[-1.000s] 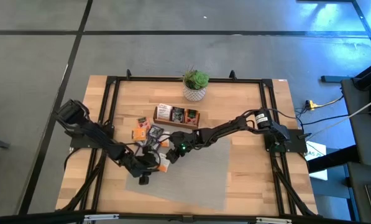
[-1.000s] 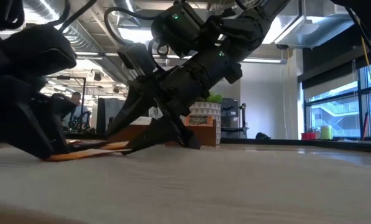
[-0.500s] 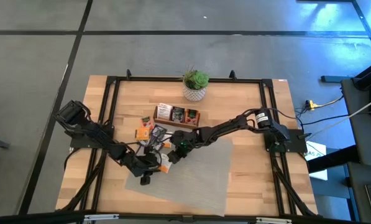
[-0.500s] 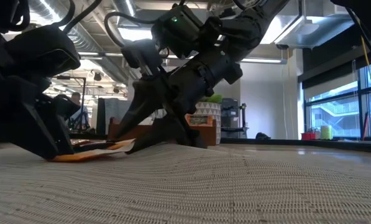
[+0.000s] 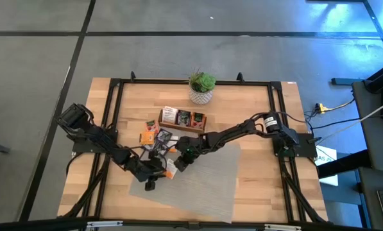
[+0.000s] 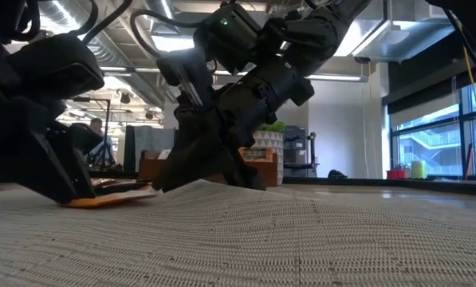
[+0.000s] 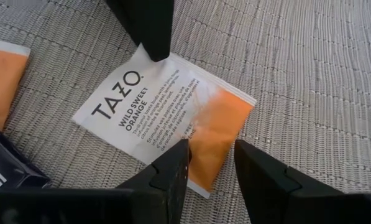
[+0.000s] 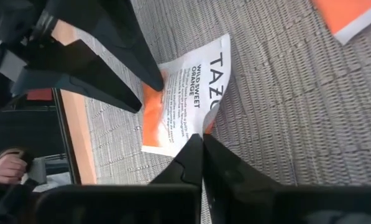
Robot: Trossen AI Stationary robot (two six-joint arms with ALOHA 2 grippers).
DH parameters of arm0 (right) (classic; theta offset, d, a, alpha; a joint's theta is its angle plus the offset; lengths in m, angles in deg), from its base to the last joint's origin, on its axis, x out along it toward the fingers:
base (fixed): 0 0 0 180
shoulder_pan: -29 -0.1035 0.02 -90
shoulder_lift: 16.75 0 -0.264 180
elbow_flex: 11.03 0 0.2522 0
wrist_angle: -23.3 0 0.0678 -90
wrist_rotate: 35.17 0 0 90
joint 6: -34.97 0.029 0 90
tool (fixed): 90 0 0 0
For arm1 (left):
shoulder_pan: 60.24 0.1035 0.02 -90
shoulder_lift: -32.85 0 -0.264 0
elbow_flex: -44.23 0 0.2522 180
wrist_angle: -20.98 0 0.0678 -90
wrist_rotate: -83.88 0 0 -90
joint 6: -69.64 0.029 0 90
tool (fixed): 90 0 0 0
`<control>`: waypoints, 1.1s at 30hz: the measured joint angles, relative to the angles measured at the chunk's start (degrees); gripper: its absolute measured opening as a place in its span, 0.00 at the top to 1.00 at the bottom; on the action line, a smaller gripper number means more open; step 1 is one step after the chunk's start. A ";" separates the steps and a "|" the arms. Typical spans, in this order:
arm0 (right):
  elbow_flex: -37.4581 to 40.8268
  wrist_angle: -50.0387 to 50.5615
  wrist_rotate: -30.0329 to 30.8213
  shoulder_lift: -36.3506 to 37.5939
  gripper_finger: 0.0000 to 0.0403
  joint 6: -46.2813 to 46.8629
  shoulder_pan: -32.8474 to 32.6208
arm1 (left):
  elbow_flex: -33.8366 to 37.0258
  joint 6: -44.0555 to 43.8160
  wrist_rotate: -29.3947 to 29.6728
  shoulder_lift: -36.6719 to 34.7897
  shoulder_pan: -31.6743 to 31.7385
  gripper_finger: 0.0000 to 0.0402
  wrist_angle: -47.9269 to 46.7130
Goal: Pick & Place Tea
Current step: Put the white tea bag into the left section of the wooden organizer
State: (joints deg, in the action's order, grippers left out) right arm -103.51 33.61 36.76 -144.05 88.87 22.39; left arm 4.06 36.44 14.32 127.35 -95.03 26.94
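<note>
Right gripper (image 8: 202, 146) has pinched only the white-and-orange tea packet's (image 8: 188, 99) edge — left gripper's (image 7: 211, 163) spread fingers pin the other end, so lifting could tear it free.

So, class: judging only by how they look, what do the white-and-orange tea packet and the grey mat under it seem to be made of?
Tea packet: probably thin coated paper with a smooth matte finish. The sign is crisp printed lettering and a flat sealed edge, though a foil lining cannot be ruled out.
Grey mat: looks like woven vinyl or a similar synthetic. The sign is its regular ribbed weave with a slight sheen.
</note>
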 joint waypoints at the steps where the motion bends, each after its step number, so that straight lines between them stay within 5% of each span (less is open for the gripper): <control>1: 0.00 0.57 0.01 0.00 0.98 -0.21 0.00 | 0.00 -0.37 -0.25 0.00 0.02 0.68 0.12; 14: 0.21 5.05 2.56 3.39 0.99 -9.06 0.23 | 0.24 0.89 -7.15 -6.40 -0.52 0.68 -2.11; 26: -11.02 27.51 16.21 11.10 1.00 -26.18 0.33 | -0.11 -14.91 -4.56 -12.35 -3.94 0.68 -20.63; 33: -19.96 36.21 25.15 11.15 1.00 -36.51 2.16 | -0.02 -21.39 -2.00 -12.29 -6.24 0.68 -20.18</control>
State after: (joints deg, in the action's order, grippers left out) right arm -123.47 69.82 61.92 -132.91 52.36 24.55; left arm 4.04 15.05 12.32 115.06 -101.26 6.76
